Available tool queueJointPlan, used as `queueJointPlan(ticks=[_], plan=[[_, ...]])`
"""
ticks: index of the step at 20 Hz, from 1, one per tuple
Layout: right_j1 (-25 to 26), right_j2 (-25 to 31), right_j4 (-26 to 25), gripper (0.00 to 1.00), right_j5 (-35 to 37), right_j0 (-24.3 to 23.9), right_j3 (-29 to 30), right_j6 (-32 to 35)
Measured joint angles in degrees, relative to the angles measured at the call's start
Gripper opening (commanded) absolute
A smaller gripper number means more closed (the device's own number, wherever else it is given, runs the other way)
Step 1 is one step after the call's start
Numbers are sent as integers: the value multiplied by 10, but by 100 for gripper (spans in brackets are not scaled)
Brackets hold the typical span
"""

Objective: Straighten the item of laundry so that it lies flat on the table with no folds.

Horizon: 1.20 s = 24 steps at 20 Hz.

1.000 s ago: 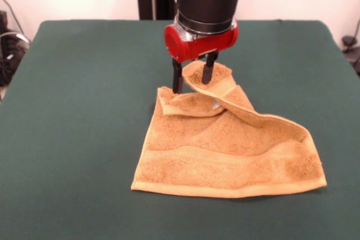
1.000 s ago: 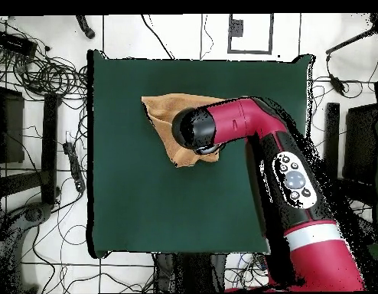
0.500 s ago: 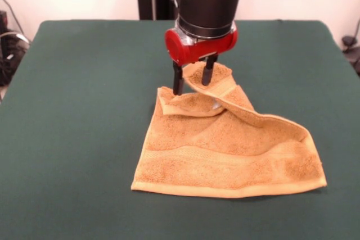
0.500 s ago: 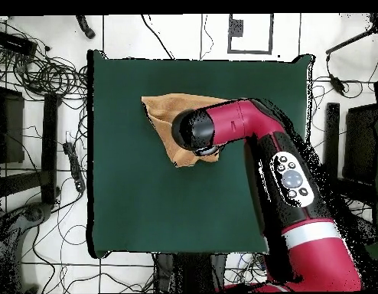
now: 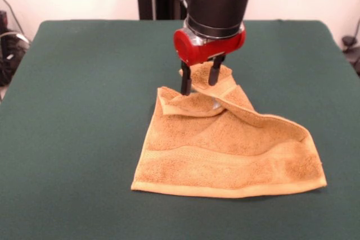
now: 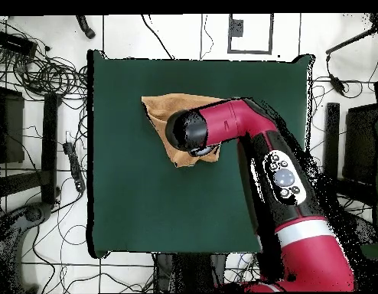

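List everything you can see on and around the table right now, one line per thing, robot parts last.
towel: one, golden-orange, middle of the table; near edge lies flat, far corner folded over onto itself and raised.
white tag: one, small, just under the folded-over flap of the towel.
table: one, dark green cloth cover, fills the front view.
cables: many, black, on the pale floor round the table in the overhead view.
arm: one, red and black, reaching over the towel from the base.
gripper: one, red body with black jaws, open, hovering above the towel.
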Motion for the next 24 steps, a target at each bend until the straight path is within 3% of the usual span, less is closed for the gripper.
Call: queueJointPlan(ticks=[24], plan=[[27,0,-6,100,0,0,0,0]])
